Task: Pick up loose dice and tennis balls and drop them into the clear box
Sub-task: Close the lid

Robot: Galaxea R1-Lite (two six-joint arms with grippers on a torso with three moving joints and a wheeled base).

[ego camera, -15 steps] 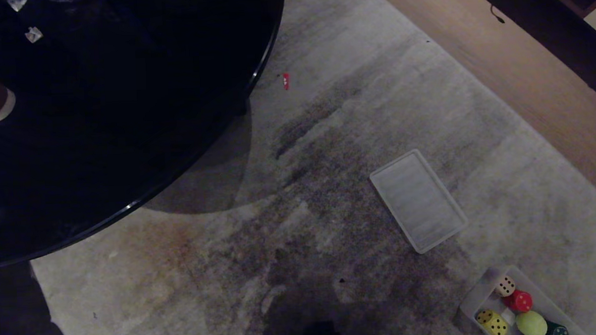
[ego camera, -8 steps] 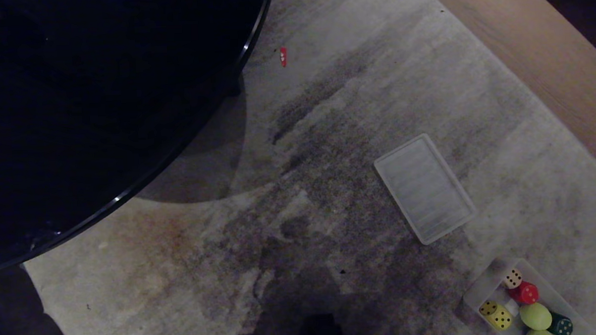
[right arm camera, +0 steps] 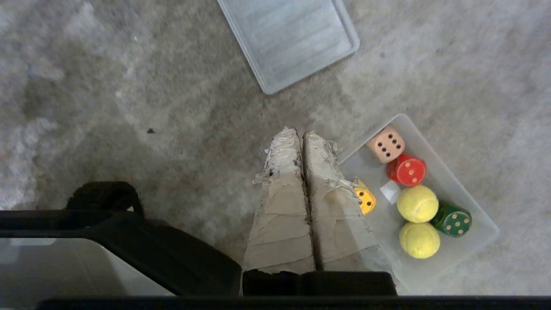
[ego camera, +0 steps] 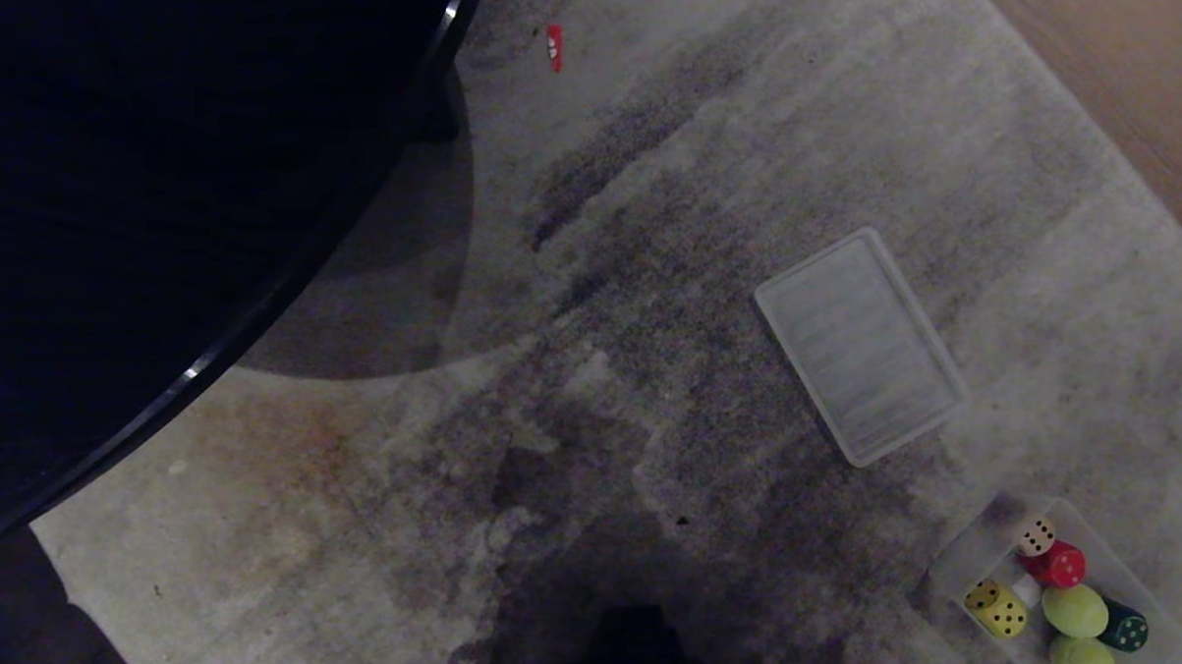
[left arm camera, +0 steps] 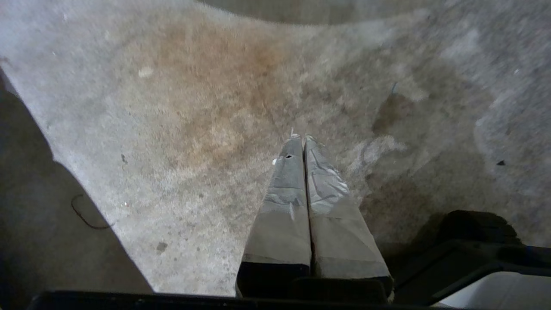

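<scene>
The clear box (ego camera: pixel 963 560) stands on the grey carpet at the lower right. Inside it lie a cream die (right arm camera: pixel 386 144), a red die (right arm camera: pixel 407 170), a yellow die (right arm camera: pixel 366 200), a dark green die (right arm camera: pixel 452 219) and two tennis balls (right arm camera: pixel 417 203) (right arm camera: pixel 419 240). The right gripper (right arm camera: pixel 300 131) hangs shut and empty above the carpet, just beside the box's (right arm camera: pixel 454 176) wall, and partly hides the yellow die. The left gripper (left arm camera: pixel 301 137) is shut over bare stained carpet, holding nothing. Neither arm shows in the head view.
A flat ribbed lid (ego camera: pixel 860 345) lies on the carpet beyond the box. A round black table (ego camera: pixel 153 190) fills the upper left. A small red object with white marks (ego camera: pixel 554 47) lies near its edge. Wooden floor (ego camera: pixel 1122 48) borders the carpet at the upper right.
The whole head view has shifted, so the camera has moved: table and lid slid towards the top, and more of the box shows. Nothing on the carpet moved.
</scene>
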